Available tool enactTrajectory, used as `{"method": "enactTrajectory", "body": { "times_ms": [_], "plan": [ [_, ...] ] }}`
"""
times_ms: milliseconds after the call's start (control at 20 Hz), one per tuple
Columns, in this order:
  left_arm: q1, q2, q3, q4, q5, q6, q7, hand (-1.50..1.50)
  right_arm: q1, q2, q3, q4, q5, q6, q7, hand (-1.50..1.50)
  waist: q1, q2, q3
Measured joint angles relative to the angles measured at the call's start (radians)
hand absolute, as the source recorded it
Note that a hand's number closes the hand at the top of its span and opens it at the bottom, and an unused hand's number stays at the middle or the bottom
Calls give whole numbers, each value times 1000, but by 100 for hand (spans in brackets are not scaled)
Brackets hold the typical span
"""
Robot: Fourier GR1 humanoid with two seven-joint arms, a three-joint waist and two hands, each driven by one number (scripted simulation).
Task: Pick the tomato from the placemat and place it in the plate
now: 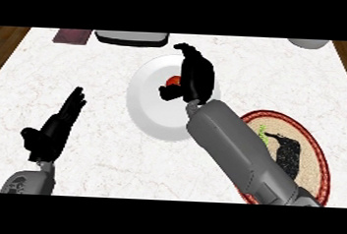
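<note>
Grey forearms enter from the lower edge, the right one [237,151] the largest thing in view, slanting up across the counter [95,150] from lower right toward the middle. Pale marble counter spreads wide and bare on the left, running out to dark wood flooring at both upper corners. Under the right forearm lies the round placemat [316,159], red-rimmed with a dark pattern, close to the counter's right edge. Left of it sits the white plate [144,103], near the centre, with open marble all round except where the forearm crosses it. Over the plate's upper right part hangs the right hand [196,75], fingers open beside the tomato [173,80], whose red shows just left of the palm, on the plate's surface. At lower left rests the left hand [56,126], fingers straight and apart, well away from the plate.
</note>
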State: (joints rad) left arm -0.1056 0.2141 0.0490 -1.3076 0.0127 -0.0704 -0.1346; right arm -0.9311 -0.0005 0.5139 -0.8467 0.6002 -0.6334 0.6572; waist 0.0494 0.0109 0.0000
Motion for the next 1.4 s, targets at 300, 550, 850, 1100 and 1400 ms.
{"method": "enactTrajectory", "body": {
  "times_ms": [300,550,850,1100,1400],
  "plan": [
    [-12,-5,-3,-5,-7,3,15,0,-37,0,-26,77,-160,-154,-103,-150,3,2,1],
    [5,1,12,-5,-2,1,9,0,39,-1,-108,-6,-279,-255,-254,-150,-17,-1,1],
    [31,-3,18,-27,-3,9,17,0,243,-34,-220,-192,-462,-199,-504,-150,-41,-7,2],
    [60,8,32,-44,4,-3,10,0,438,-120,-289,-315,-580,-40,-697,-150,-50,-10,1],
    [70,8,40,-64,1,-9,21,0,575,-211,-373,-340,-662,152,-874,-150,-49,-11,1]
  ]
}}
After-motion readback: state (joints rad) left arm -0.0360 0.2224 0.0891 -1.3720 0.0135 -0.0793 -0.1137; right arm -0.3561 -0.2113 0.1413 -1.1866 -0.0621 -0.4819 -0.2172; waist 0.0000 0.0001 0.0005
